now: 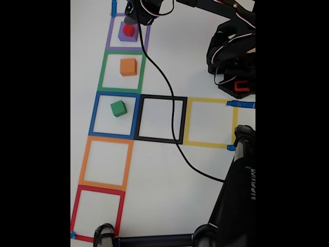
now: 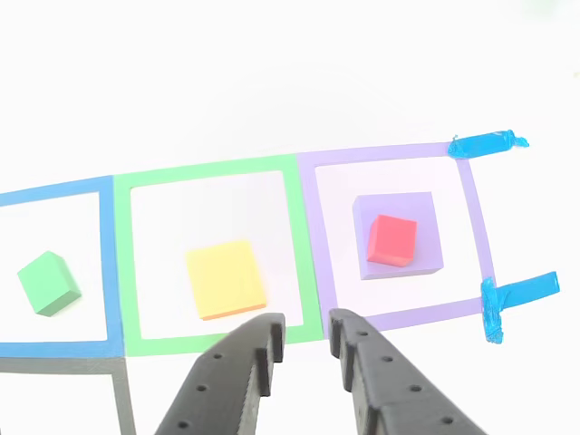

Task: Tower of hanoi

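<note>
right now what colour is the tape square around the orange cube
Green tape square around the orange cube; clearest in the other view.

A hobby or lab bench is suggested, perhaps: a white desk [image 1: 164,195] marked with taped coloured squares [image 1: 105,163], a black cable [image 1: 169,103] trailing across.

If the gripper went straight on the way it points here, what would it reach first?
In the other view the gripper points between the orange cube and the purple cube. It would likely meet the table's tape lines first; depth is unclear.
</note>
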Controlling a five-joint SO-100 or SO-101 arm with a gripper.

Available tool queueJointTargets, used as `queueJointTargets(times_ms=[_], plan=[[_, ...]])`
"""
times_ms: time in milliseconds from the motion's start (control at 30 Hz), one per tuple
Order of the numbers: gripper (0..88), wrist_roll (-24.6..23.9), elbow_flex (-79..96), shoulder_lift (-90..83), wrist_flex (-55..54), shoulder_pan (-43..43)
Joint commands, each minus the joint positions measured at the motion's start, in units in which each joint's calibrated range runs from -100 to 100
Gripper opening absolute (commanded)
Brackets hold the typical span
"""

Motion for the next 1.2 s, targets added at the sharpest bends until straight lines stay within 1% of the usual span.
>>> queueJointTargets(times_ms=[0, 133, 567, 700, 767, 867, 1033, 1133, 1167], plan=[[1.1, 0.0, -13.8, -2.1, 10.1, -6.0], [1.1, 0.0, -21.9, -1.9, 16.4, -10.8], [1.1, 0.0, -36.6, -0.2, 27.3, -22.7], [1.1, 0.0, -36.5, -0.5, 28.9, -26.9], [1.0, 0.0, -33.7, -1.2, 28.8, -28.1], [1.1, 0.0, -22.0, -5.4, 23.2, -28.5], [2.7, 0.0, 5.8, -15.2, 3.8, -28.0], [8.0, 0.0, 16.3, -16.0, -6.3, -27.8], [11.7, 0.0, 19.5, -16.0, -9.8, -27.8]])
